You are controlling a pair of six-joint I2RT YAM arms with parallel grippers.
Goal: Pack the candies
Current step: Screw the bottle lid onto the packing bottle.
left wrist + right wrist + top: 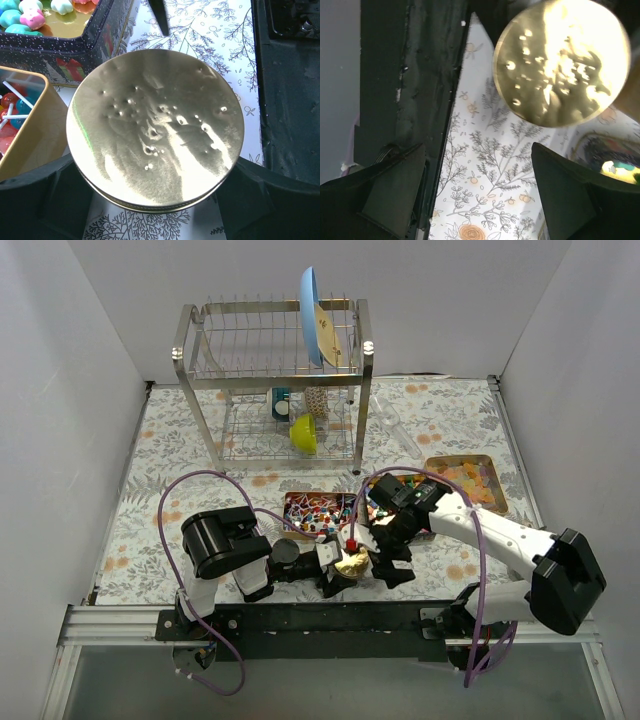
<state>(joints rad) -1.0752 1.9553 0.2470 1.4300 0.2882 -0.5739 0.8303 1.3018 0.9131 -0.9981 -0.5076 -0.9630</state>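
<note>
My left gripper (338, 565) is shut on a round gold lid (351, 562) and holds it flat just above the table; in the left wrist view the lid (155, 127) fills the space between the fingers (45, 200). My right gripper (390, 567) is open and empty right beside the lid, which shows at the top of the right wrist view (560, 60). Red and blue lollipops with white sticks fill an open tin behind the lid. Orange-yellow candies (468, 478) fill a tin at the right. Pastel rounded candies (30, 15) lie in a dark tin, mostly under the right arm.
A metal dish rack (275, 380) with a blue plate (312, 315) and a yellow-green bowl (304, 432) stands at the back. The black base rail (320, 625) runs along the near edge. White walls close in both sides.
</note>
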